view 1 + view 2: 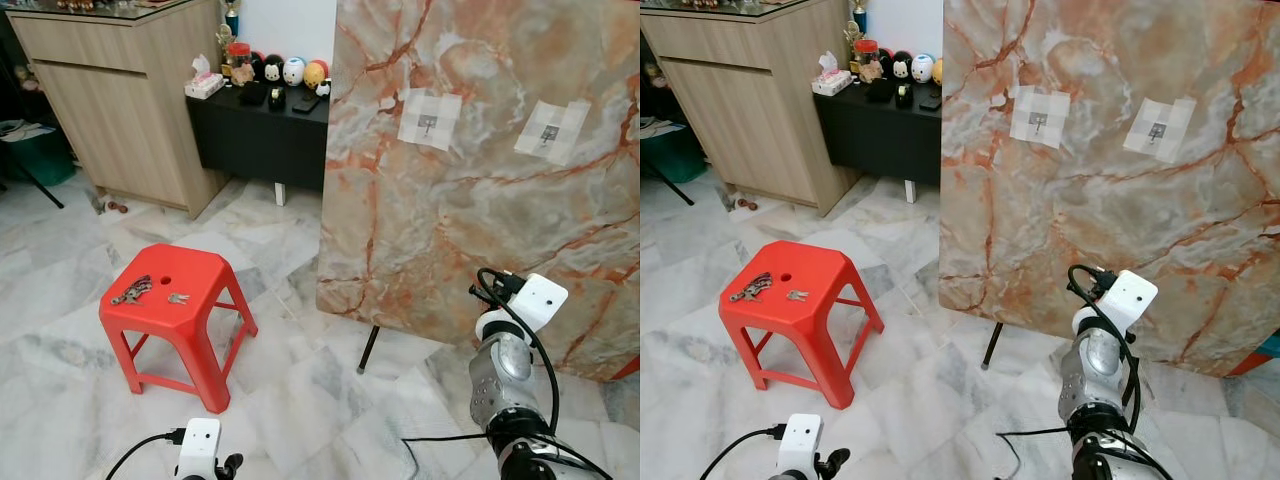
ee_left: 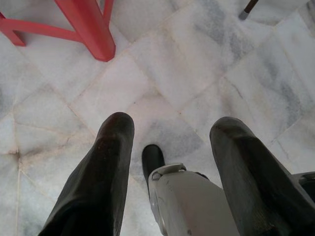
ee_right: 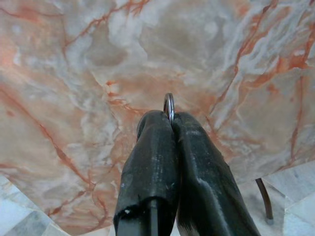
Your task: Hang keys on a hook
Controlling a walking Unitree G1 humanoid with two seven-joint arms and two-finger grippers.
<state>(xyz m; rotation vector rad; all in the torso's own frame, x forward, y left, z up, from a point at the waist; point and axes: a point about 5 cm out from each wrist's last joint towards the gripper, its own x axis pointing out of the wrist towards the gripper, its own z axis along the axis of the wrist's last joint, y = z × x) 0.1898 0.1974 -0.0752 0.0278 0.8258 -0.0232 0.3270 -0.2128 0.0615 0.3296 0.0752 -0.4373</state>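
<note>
A metal key ring (image 3: pixel 169 104) sticks out from the tips of my right gripper (image 3: pixel 170 120), which is shut on it and faces the marble board (image 1: pixel 480 200) at close range. My right arm (image 1: pixel 510 360) is raised in front of the board's lower right part. Two small hooks (image 1: pixel 429 122) (image 1: pixel 551 131) sit on white taped patches high on the board. A bunch of keys (image 1: pixel 132 290) and a small key (image 1: pixel 179 297) lie on the red stool (image 1: pixel 200 320). My left gripper (image 2: pixel 173 127) hangs open over the floor beside a leg of the stool (image 2: pixel 93 34).
The board leans on a thin black leg (image 1: pixel 368 350). A black cabinet (image 1: pixel 260 135) with toys stands at the back, with a wooden cupboard (image 1: pixel 120 100) on its left. A black cable (image 1: pixel 440 440) trails across the marble floor (image 1: pixel 300 400).
</note>
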